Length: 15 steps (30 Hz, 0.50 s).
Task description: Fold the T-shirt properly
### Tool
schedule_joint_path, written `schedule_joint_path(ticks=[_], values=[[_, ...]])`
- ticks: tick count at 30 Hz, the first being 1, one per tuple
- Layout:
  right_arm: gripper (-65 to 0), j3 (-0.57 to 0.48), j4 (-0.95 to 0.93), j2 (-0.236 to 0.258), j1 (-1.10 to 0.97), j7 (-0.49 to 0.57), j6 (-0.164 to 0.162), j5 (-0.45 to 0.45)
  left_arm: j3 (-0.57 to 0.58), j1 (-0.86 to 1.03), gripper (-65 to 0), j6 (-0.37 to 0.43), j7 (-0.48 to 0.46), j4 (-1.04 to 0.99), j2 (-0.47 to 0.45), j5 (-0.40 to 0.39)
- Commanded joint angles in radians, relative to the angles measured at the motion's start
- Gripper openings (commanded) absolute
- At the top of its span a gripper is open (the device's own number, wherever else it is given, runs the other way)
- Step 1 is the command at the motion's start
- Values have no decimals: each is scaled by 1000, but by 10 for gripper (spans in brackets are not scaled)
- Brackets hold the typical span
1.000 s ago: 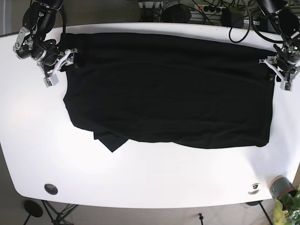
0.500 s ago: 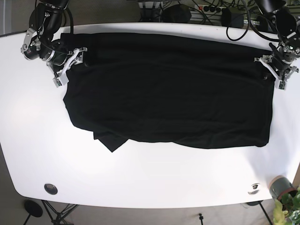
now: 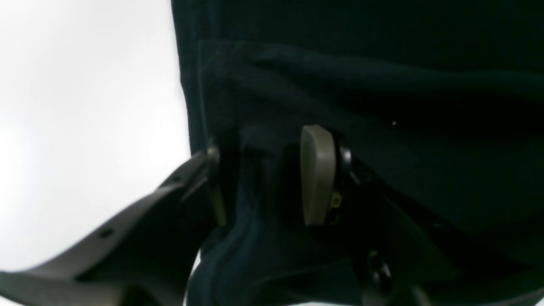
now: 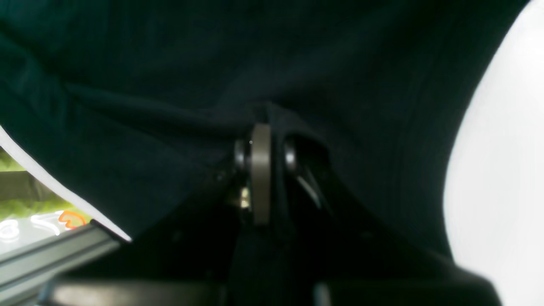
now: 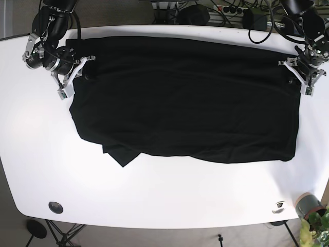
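Note:
A black T-shirt lies spread flat on the white table, with a small folded flap at its lower left. My left gripper is at the shirt's right edge. In the left wrist view it is part open, with a bunched ridge of the shirt's edge between the jaws. My right gripper is at the shirt's upper left corner. In the right wrist view it is shut on a pinch of the black cloth.
A grey pot with a green plant stands at the table's front right corner. A black round fitting and a silver one sit near the front edge. Cables and power strips lie behind the table.
The left gripper has moved down a little at the shirt's right edge. The right gripper went from beside the upper left corner onto the cloth and shut on it. The shirt has not visibly shifted.

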Motion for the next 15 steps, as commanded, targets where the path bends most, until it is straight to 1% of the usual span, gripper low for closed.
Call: schedule_joint_path(ticks=[1, 9, 15], values=[[-623, 7, 21, 16, 9, 15, 1, 24, -6, -9, -426, 2, -18, -16, -21, -6], [-621, 7, 103, 18, 17, 15, 1, 24, -6, -6, -426, 2, -19, -45, -23, -6], [-620, 7, 58, 18, 72, 13, 1, 18, -6, -7, -426, 2, -19, -47, -23, -6]])
